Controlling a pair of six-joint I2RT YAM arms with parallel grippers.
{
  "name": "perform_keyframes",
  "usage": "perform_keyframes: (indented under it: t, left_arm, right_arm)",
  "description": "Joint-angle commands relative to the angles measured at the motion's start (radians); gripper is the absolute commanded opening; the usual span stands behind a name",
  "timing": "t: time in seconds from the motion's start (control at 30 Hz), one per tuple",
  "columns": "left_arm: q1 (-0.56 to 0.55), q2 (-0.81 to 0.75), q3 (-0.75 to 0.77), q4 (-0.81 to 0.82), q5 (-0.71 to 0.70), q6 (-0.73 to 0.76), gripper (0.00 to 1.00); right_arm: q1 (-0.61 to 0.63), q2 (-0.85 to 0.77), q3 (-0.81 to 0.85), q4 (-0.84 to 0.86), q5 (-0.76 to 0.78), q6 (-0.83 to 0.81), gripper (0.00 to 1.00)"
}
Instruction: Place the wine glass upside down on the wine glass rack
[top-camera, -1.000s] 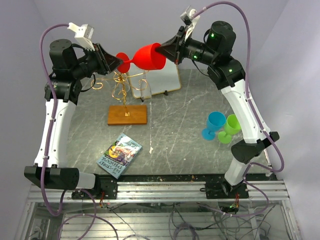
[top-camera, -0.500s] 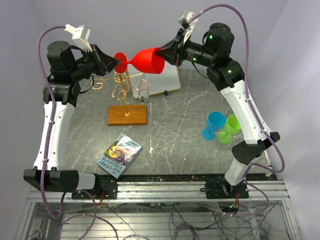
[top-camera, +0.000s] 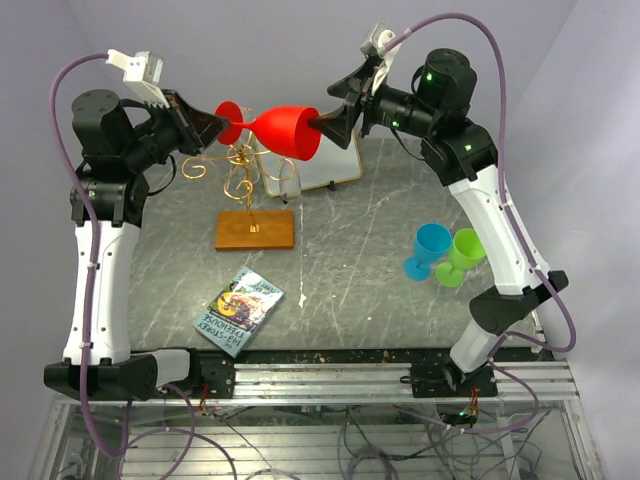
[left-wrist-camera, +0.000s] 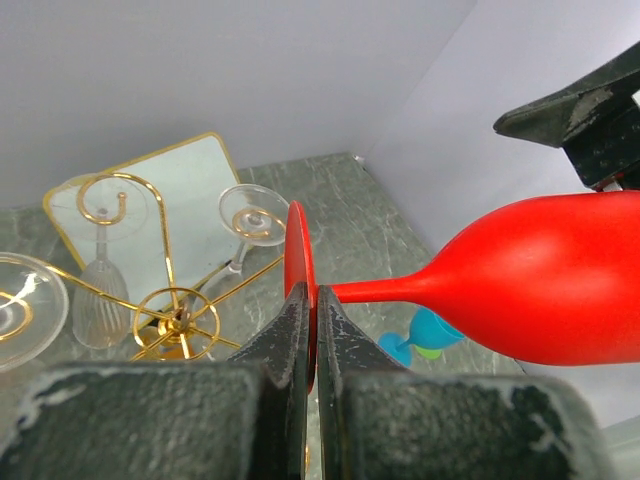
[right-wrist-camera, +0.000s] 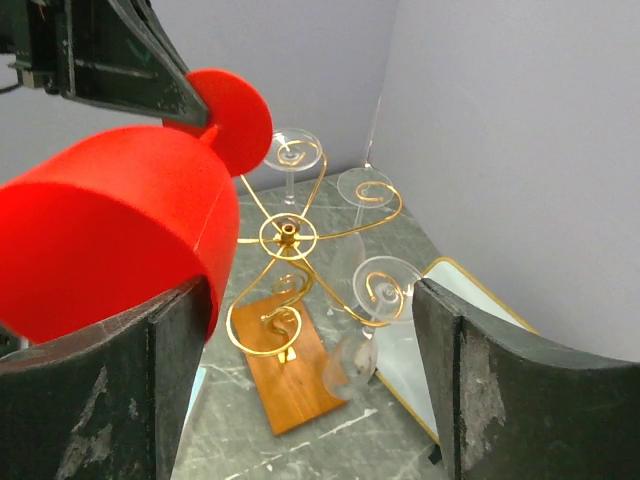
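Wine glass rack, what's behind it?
A white, gold-framed board stands behind the wine glass rack. From above, the red wine glass covers the board's upper left corner.

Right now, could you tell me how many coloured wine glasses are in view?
3. The red wine glass is aloft above the rack, its foot pinched in the left tool; the blue wine glass and green wine glass sit together at the right of the table.

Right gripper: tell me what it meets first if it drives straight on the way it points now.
The red wine glass: its bowl sits right at the tips of the open right gripper, its foot pinched by the left gripper. Beyond lies the wine glass rack, though depth is unclear.
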Motion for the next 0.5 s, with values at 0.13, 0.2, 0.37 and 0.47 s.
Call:
perform_keyframes:
  t: [0.13,0.2,0.37,0.47]
  left_arm:
    - [0.078,-0.062,-0.001,-0.010,-0.052,0.019,0.07]
    - [0.088,-0.066,0.006,-0.024,-0.066,0.035,0.07]
    - [0.118,-0.076,0.025,-0.043,-0.075,0.055,0.07]
    - [0.143,-0.078,0.054,-0.079,-0.087,0.101,0.07]
  right_arm:
    - [-0.011,-0.091,-0.023,-0.087,0.032,-0.117,0.92]
    - [-0.021,-0.102,-0.021,-0.103,0.041,-0.133,0.94]
    - [-0.058,-0.122,-0.010,-0.143,0.054,-0.163,0.95]
    - [-0.126,-0.128,-0.016,-0.155,0.024,-0.151,0.96]
